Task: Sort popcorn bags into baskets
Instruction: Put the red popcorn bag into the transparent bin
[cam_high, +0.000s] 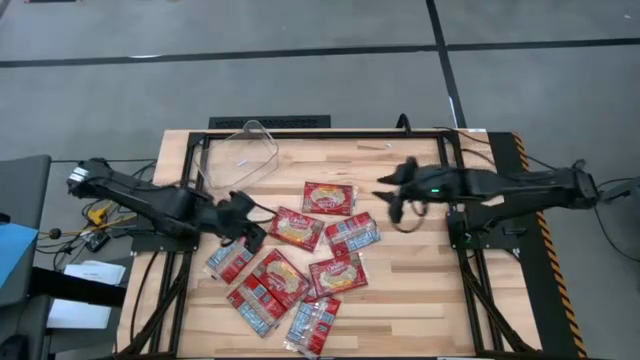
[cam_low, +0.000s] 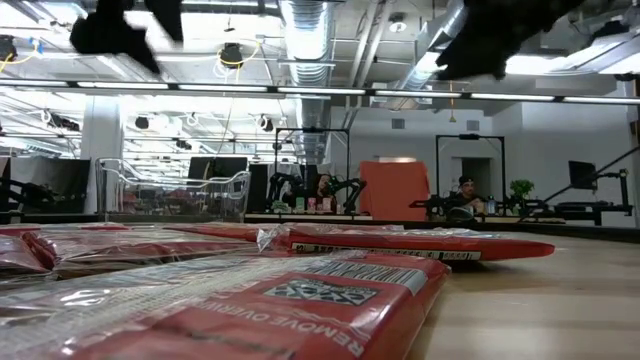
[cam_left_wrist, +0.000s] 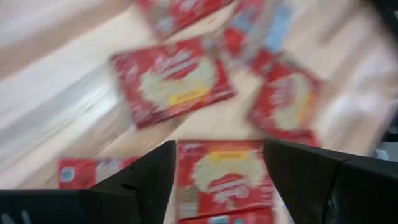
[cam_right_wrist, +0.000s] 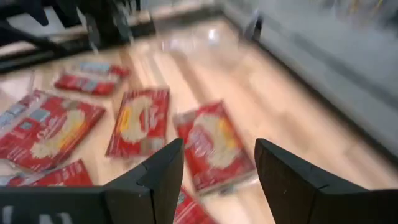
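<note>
Several flat red popcorn bags lie flat on the wooden table, among them one at the centre (cam_high: 328, 198), one beside it (cam_high: 296, 228) and one near the front (cam_high: 313, 322). The clear plastic bin (cam_high: 240, 155) stands at the far left; it also shows in the low view (cam_low: 175, 190). My left gripper (cam_high: 252, 225) is open and hovers over the left side of the pile; a tan-oval bag (cam_left_wrist: 221, 177) shows between its fingers, untouched. My right gripper (cam_high: 390, 195) is open and hovers to the right of the bags, above bare table.
Bare table lies to the right of the bags (cam_high: 420, 290). Black frame rails run along the far edge (cam_high: 330, 132) and the sides (cam_high: 470, 270). A person sits in the room beyond the table (cam_low: 465, 195).
</note>
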